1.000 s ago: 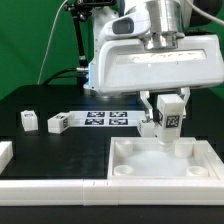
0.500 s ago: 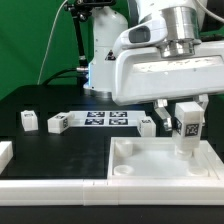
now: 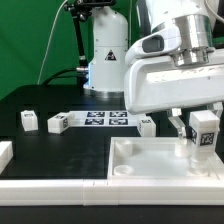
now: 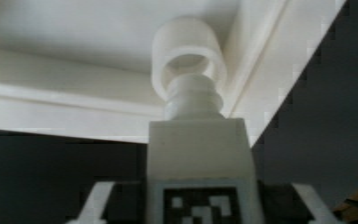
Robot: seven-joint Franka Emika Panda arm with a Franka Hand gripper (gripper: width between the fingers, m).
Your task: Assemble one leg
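Taking the tray (image 3: pixel 160 183) as the landmark and reading from the exterior view's left, a white part (image 3: pixel 4 152) lies on the black table (image 3: pixel 70 148) at the frame's edge, well apart from the tray. Farther back and still well to the left of the tray lies a spare leg (image 3: pixel 28 120) on its side. Just beyond it a toppled spare leg (image 3: pixel 57 124) lies on its side. The marker board (image 3: pixel 105 118) lies flat behind the tray's left end, nearer the tray than those two legs. A third spare leg (image 3: pixel 146 124) sits on the table just behind the tray's back rim. Over the tray's right front corner hangs the tool (image 3: pixel 203 127), closed on the leg (image 3: pixel 206 139), whose tagged face is turned to the exterior camera. The leg is upright, above the tray floor and inside the rim line. In the wrist view the leg's square block narrows to a round stem that points at a rounded socket in the tray's corner, with the raised rim running alongside. Whether the stem's tip touches that socket cannot be told.
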